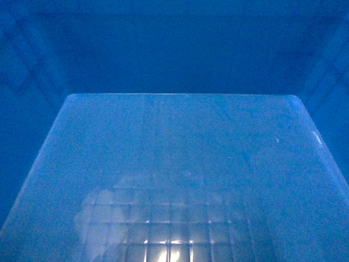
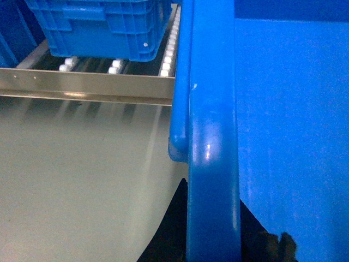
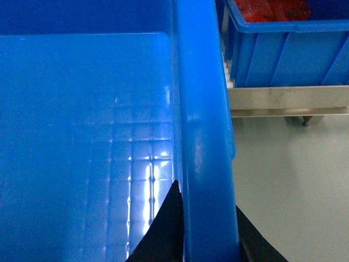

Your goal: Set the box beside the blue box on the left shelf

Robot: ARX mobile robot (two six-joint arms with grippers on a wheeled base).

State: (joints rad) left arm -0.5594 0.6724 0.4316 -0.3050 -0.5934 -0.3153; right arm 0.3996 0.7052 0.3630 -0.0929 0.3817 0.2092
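While clamped on the box (image 3: 87, 136) rims, both grasping: right gripper (image 3: 207, 240) astride the right wall, left gripper (image 2: 212, 240) astride the left. Beyond the left gripper, a blue crate (image 2: 103, 27) on shelf rollers (image 2: 166, 60). Beyond the right, another crate (image 3: 283, 49) holding something red.

Head view is basically all box (image 1: 180, 180), so no way to see past it that way. In the left wrist view, the thick rim (image 2: 212, 136) runs top to bottom through the middle. Left of it there's open pale floor (image 2: 82, 185), but the upper left is blocked by a metal shelf rail (image 2: 87, 87) with white rollers (image 2: 166, 60) and another blue crate (image 2: 103, 27) sitting on them. Right wrist view: bare floor at lower right, while a second blue bin (image 3: 283, 49) on a metal rail (image 3: 289, 101) fills the upper right.
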